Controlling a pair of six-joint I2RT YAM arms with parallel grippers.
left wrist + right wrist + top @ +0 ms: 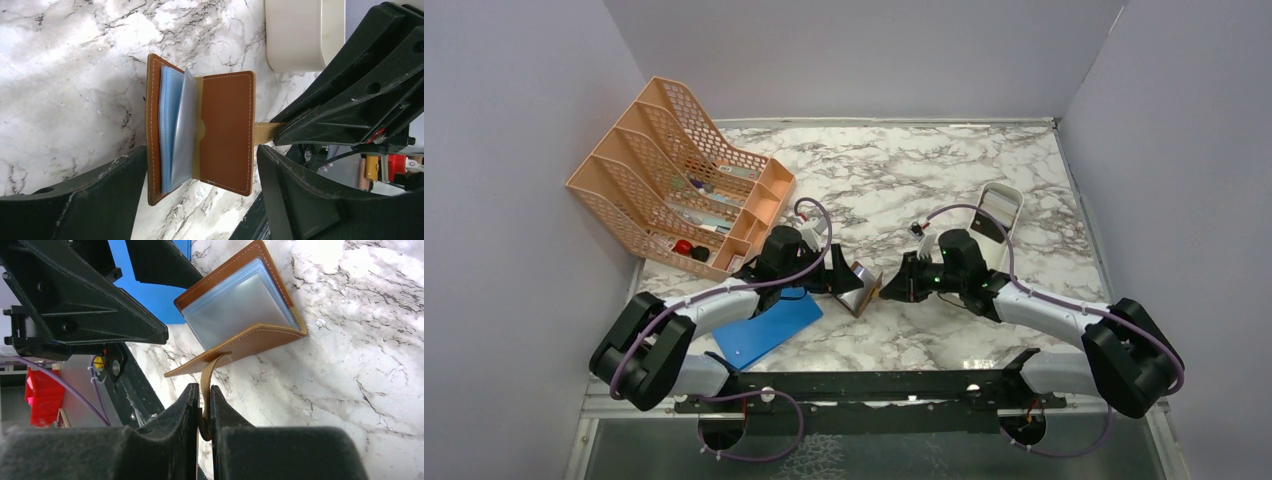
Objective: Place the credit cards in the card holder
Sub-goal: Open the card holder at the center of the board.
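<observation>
At surface (944,180) centre: holder (861,288) stands partly open on its edge, between the two arms. Spine points to 3 o'clock in the right wrist view; clear bluish sleeves (240,305) fan out between the brown covers.

Right fingers (192,405): closed, pinching the tab (207,372) at the free edge of one cover. This grip props that cover away from the sleeves.

Left fingers (125,172): wide open, one on each side of the holder and gripping nothing. They sit just beside the covers; contact cannot be confirmed.

Cards: not identified in any view, and neither arm carries one. Blue board (769,328) lies at 7 o'clock of the holder, under the left arm. Rack (679,180) is at 10 o'clock, tray (999,210) at 2 o'clock.

Judged step: opening and steadying the holder; no card is loaded yet.

Risks:
- The tab is thin and bends in the pinch. A pull toward 3 o'clock may slip it free, and the cover would fall shut.
- A harder pull may drag or tip the whole holder, since nothing clamps it.
- Left fingers closing here may crush the sleeves or fold the covers together.
- Either arm leaving to fetch a card removes a support.
</observation>
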